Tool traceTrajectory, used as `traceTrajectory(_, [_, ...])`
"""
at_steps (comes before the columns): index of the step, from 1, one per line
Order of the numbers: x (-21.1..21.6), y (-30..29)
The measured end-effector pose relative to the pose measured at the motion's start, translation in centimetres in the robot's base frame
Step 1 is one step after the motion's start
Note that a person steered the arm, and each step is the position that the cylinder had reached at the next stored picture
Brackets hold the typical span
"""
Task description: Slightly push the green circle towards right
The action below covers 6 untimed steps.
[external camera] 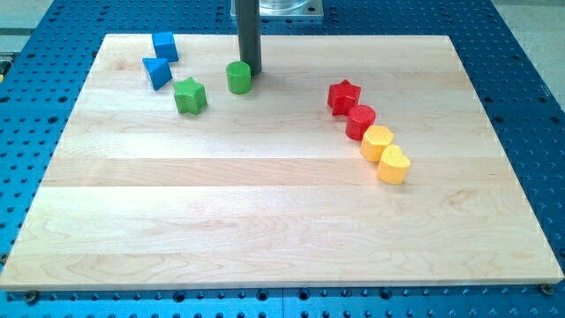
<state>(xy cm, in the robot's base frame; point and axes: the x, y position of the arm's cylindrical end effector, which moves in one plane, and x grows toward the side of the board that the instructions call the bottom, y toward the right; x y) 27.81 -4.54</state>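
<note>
The green circle (pixel 238 77) is a short green cylinder near the view's top, left of centre, on the wooden board (pixel 265 203). My tip (pixel 252 70) is the lower end of the dark rod; it stands just to the right of the green circle and slightly behind it, touching or nearly touching its edge. A green star (pixel 189 95) lies to the left of the circle and a little lower.
A blue cube (pixel 165 46) and a blue triangle (pixel 158 72) sit at the top left. At the right, a red star (pixel 343 96), a red circle (pixel 360 121), a yellow hexagon-like block (pixel 377 141) and a yellow heart (pixel 394 164) form a diagonal row.
</note>
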Motion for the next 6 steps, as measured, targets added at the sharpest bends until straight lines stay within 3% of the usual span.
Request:
traceTrajectory(2, [-2.0,-6.6])
traceTrajectory(3, [-0.2,-9.6])
traceTrajectory(5, [-0.1,1.3])
traceTrajectory(6, [-0.4,1.9])
